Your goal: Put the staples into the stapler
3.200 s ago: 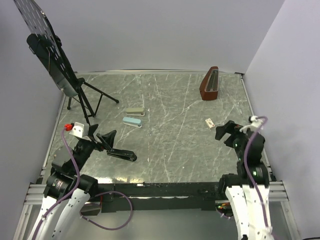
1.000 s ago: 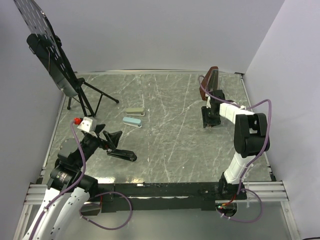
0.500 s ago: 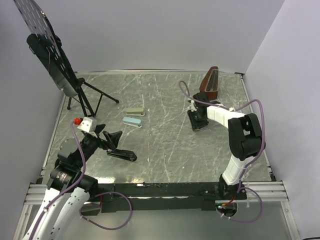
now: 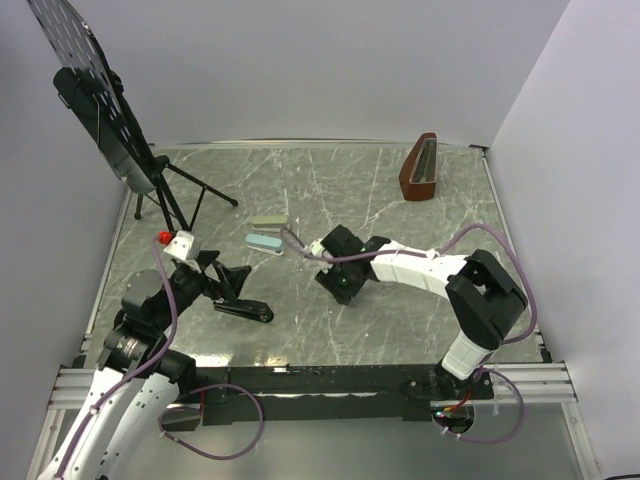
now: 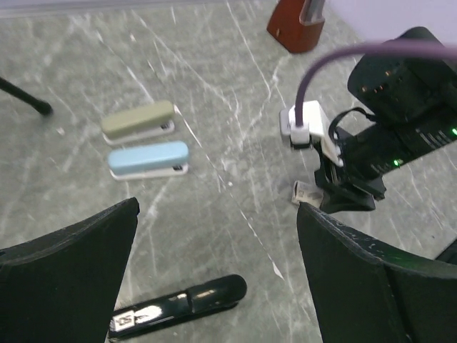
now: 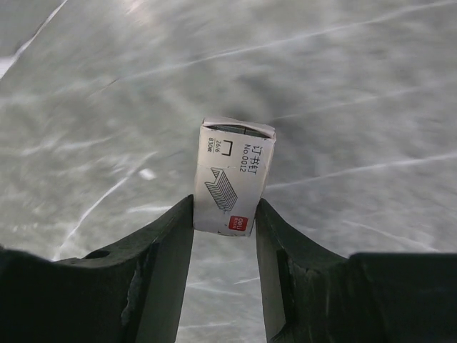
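Evidently the right claw [image 6: 225, 214] pinches the box [image 6: 234, 177] for delivery to the stapler [image 4: 243, 310]; the left claw [image 5: 214, 243] gapes near it.

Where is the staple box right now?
In the right wrist view the staple box sits clamped in the right gripper; from above, that is right of the black stapler.

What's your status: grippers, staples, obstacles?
Left gripper open over stapler. Right gripper shut on staple box. Green stapler, blue stapler beyond, not between.
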Robot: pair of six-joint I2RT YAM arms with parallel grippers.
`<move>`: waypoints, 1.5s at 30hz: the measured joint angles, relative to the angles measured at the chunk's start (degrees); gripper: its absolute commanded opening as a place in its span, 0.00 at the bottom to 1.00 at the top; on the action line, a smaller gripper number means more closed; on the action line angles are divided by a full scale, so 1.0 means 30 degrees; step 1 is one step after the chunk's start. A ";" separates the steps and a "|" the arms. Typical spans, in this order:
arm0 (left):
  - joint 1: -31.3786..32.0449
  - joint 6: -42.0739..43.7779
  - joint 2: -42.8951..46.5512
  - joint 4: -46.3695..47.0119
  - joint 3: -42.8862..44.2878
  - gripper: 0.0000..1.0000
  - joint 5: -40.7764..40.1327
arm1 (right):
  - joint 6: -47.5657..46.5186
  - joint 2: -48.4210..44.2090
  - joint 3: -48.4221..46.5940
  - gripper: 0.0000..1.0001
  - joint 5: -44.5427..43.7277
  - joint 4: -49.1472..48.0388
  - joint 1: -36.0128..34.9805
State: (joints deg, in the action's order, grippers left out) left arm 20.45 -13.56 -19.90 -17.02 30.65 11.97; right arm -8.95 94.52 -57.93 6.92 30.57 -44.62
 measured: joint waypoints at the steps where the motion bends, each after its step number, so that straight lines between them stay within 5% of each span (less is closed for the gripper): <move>1: 0.0000 -0.0211 -0.0357 0.0000 0.0007 0.97 0.0138 | -0.0189 0.0007 0.0080 0.47 0.0051 0.0102 -0.0357; 6: 0.0000 -0.1304 -0.2739 0.0138 0.0117 0.97 0.1078 | -0.0860 0.0109 0.0095 0.60 0.0095 0.0197 -0.1209; 10: 0.0000 -0.2164 -0.5042 0.0160 0.0364 0.97 0.1654 | -0.1005 0.0189 0.0095 0.79 -0.0124 0.0321 -0.1333; 15: 0.0204 -0.3235 -0.7701 0.0131 0.0758 0.97 0.1690 | -0.0641 -0.0270 0.0182 0.83 -0.0219 0.0408 -0.1304; 20: 0.1260 -0.4670 -0.9632 0.0481 0.1078 0.97 0.1435 | 0.2557 -0.3534 0.0867 0.82 -0.0335 0.0226 -0.0838; 29: 0.3730 -0.6747 -1.2597 0.2273 0.1574 0.97 0.0095 | 1.4826 -0.8488 0.6885 0.67 -0.1086 -0.3526 -0.0546; 35: 0.4823 -0.7446 -1.4418 0.3577 0.1800 0.97 -0.0539 | 2.0560 -0.8743 1.0142 0.53 -0.1435 -0.6448 -0.0743; 45: 0.6135 -0.7876 -1.7201 0.5107 0.2171 0.98 -0.1100 | 2.4480 -0.6921 1.0506 0.48 -0.2106 -1.1132 -0.0831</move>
State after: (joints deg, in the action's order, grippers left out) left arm 38.85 -37.19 -71.50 -1.69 37.17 8.67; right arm 64.49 73.76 -26.41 0.60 -2.83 -47.11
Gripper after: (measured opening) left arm 0.975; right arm 0.502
